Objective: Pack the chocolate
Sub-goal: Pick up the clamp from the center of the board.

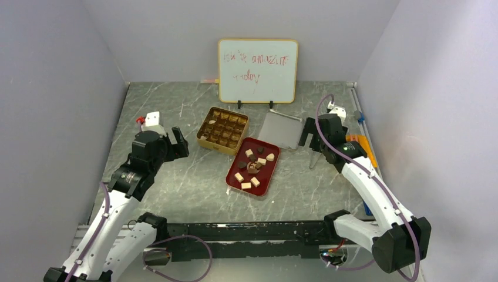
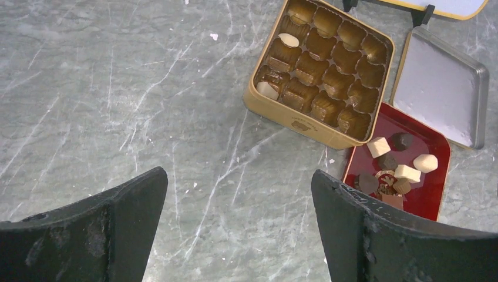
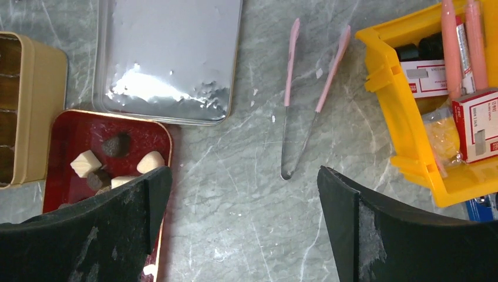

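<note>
Right gripper point(image 3: 246, 235): fingers spread wide, nothing held. It hangs over the table point(image 3: 229, 158) between the red tray point(image 3: 67, 132) and the yellow bin point(image 3: 411, 141), with the pink tweezers point(image 3: 288, 88) lying flat just ahead of the fingertips. Left gripper point(image 2: 241, 235): fingers likewise spread and empty, positioned over the table to the near left of the gold tin point(image 2: 293, 120).

Location of the chocolate point(image 2: 407, 173): most of it, cream and dark, lies clustered on the red tray, which sits just beside the tin's near right corner. Two cream pieces point(image 2: 288, 40) already occupy cells along the tin's left side; the other cells appear unfilled. The silver lid point(image 3: 170, 59) lies flat beside the tin, behind the tray.

Step in hand, as judged: take up the tweezers with the right gripper, since each piece is small against the wide fingers.

Procedure:
1. Align the finger gap across both tweezer arms at the pink handle section, not at the metal tip.
2. Descend until the fingertips nearly touch the table; the tool lies flat and offers little height to grip.
3. Close gently. Full force would probably press the arms together and leave no stroke for pinching a piece.
4. Keep clear of the bin on the right and the tray rim on the left.
</note>
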You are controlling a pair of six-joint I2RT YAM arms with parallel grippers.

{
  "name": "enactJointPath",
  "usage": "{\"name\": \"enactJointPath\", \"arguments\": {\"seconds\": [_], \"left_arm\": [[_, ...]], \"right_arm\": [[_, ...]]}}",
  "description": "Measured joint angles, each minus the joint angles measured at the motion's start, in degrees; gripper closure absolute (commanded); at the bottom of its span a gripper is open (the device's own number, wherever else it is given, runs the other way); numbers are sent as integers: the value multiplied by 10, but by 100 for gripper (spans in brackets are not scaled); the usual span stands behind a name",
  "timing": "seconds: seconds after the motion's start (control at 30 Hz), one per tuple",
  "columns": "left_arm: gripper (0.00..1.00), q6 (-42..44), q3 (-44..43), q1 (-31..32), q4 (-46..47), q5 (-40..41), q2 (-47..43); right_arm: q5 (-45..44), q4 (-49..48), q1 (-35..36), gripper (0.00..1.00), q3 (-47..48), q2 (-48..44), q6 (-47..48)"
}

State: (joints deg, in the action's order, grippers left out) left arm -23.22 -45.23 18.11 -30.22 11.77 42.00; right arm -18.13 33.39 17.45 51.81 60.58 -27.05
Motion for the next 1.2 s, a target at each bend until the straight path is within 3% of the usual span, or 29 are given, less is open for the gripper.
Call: {"name": "enactJointPath", "arguments": {"seconds": [0.73, 0.93, 1.2], "left_arm": [[3, 13, 0, 0, 16, -10, -6], [3, 14, 5, 0, 42, -52, -4], [10, 15, 17, 0, 63, -54, -16]], "right_arm": [[36, -4, -8, 0, -34, -10, -6], [14, 19, -11, 1, -34, 35, -13], [-26, 37, -13, 5, -35, 56, -38]]}}
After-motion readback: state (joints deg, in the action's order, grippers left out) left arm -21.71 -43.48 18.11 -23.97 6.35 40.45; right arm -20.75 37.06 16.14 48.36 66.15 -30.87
